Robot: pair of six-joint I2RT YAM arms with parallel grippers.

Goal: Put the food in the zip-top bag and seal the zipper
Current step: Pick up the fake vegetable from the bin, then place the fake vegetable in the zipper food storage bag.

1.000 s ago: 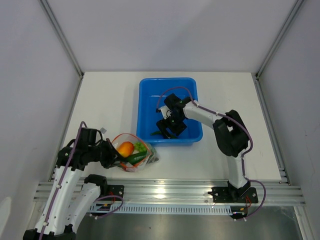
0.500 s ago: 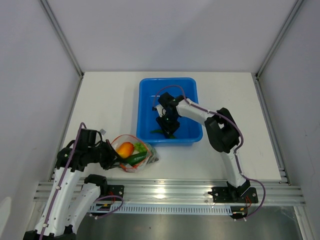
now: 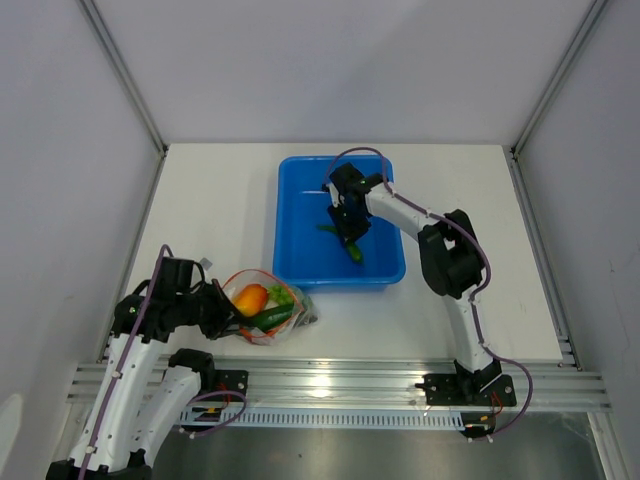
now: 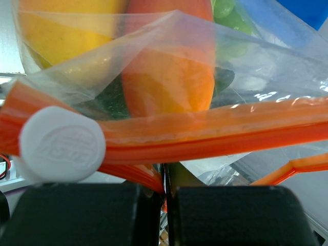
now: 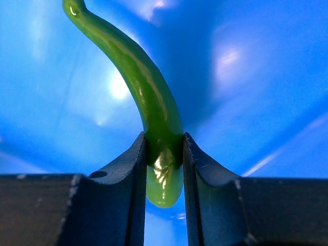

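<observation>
Right gripper (image 5: 164, 141) grips the green pepper (image 5: 148, 87); I'd lift straight up, then swing toward seven o'clock, where the left gripper (image 4: 165, 189) pinches the zip-top bag (image 4: 266, 61).

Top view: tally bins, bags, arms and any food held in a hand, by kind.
Bins: 1, the blue bin
Bags: 1, the clear bag
Arms: 2, left arm, right arm
Held food: 1, green pepper in the right hand
Total: 5
</observation>
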